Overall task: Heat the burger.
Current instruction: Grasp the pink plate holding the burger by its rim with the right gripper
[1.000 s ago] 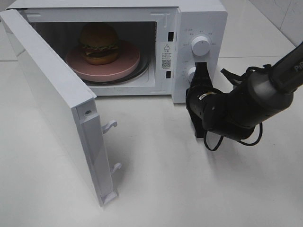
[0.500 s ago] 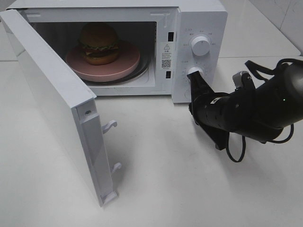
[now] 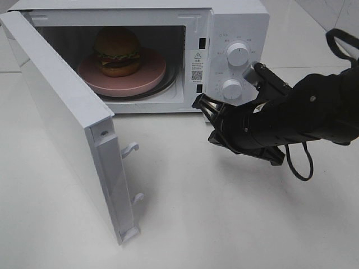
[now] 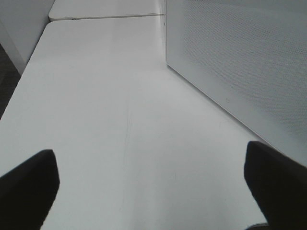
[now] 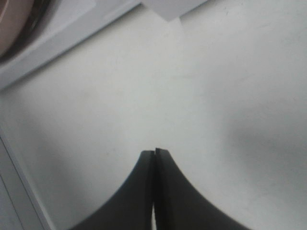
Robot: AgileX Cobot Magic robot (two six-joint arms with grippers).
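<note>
The burger (image 3: 117, 51) sits on a round pink plate (image 3: 148, 78) inside the white microwave (image 3: 235, 19), whose door (image 3: 61, 117) stands wide open to the left. My right gripper (image 3: 198, 102) is shut and empty. It hangs low in front of the microwave, by the lower right corner of the oven opening, pointing left. In the right wrist view its fingertips (image 5: 154, 153) are pressed together over the bare table. My left gripper (image 4: 153, 191) is open with nothing between its fingers, beside the door's outer face (image 4: 240, 72). It is out of the exterior view.
Two white knobs (image 3: 238, 54) (image 3: 231, 88) sit on the control panel just behind my right arm. Door latch hooks (image 3: 130, 149) stick out of the open door's edge. White table (image 3: 185, 213) spreads in front.
My right arm has swung away from the lower knob and turned left. Its shut gripper now sits by the oven opening's lower right corner. Burger, plate and door have not moved.
</note>
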